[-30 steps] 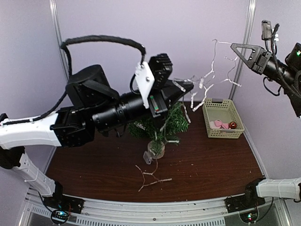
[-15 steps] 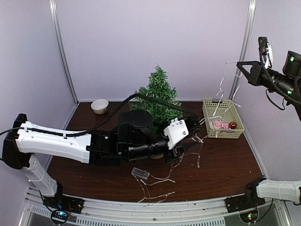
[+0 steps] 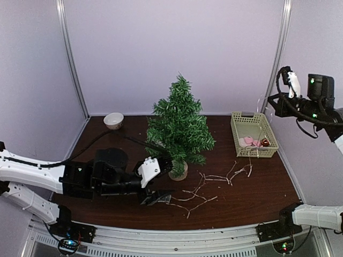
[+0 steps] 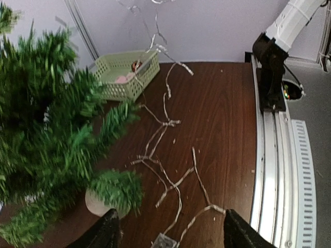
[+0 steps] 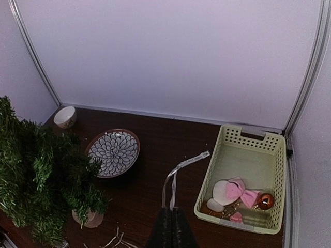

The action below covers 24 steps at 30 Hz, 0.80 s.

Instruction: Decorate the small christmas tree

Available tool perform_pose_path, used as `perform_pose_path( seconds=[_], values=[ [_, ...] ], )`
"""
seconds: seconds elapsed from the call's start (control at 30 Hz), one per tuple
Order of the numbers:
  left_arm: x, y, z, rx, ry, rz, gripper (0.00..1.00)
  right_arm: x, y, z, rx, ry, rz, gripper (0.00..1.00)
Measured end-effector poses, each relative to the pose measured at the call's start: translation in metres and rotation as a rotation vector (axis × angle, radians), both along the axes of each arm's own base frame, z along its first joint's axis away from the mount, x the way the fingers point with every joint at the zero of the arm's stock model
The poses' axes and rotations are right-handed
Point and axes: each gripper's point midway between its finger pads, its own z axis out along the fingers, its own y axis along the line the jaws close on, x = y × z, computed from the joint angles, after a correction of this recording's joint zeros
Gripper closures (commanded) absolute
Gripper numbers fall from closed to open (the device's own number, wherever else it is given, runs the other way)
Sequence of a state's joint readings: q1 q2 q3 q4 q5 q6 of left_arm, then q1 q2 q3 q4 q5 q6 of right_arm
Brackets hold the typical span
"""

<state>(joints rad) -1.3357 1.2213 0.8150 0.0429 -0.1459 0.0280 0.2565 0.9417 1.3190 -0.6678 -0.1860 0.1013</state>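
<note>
Top external view: small christmas tree (image 3: pixel 179 126), likely light, bristly, tippy; best steadied at beige base (image 3: pixel 180 172); left gripper (image 4: pixel 168 230), jaws spread, empty; right gripper (image 5: pixel 171 213), jaws clenched on light string (image 3: pixel 206 187)

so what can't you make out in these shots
Patterned plate: top view, hidden behind the small christmas tree.
Its branches: left wrist view, blurred.
Basket contents: top view, too small to name.
Left gripper: left wrist view, fingers cut off by the bottom edge.
</note>
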Motion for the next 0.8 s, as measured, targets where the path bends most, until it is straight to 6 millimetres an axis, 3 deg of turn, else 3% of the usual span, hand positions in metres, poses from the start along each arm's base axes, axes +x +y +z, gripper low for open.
perform_pose_path(
  seconds=[0.17, 0.3, 0.4, 0.53, 0.67, 0.8],
  values=[
    [-0.004, 0.034, -0.056, 0.161, 0.069, 0.017, 0.39, -0.001, 0.017, -0.063, 0.003, 0.16, 0.092, 1.0],
    [-0.012, 0.037, -0.09, 0.272, 0.108, -0.027, 0.4, -0.007, 0.028, -0.097, 0.029, 0.25, 0.146, 1.0],
    [-0.017, 0.026, -0.122, 0.378, 0.137, -0.079, 0.42, -0.01, 0.03, -0.114, 0.035, 0.296, 0.155, 1.0],
    [-0.022, -0.002, -0.154, 0.48, 0.152, -0.169, 0.45, -0.014, 0.029, -0.121, 0.032, 0.317, 0.153, 0.99],
    [-0.023, -0.025, -0.168, 0.513, 0.131, -0.246, 0.48, -0.017, 0.029, -0.126, 0.041, 0.328, 0.154, 0.96],
    [-0.023, -0.05, -0.172, 0.53, 0.095, -0.315, 0.53, -0.021, 0.031, -0.148, 0.054, 0.386, 0.161, 0.96]
  ],
)
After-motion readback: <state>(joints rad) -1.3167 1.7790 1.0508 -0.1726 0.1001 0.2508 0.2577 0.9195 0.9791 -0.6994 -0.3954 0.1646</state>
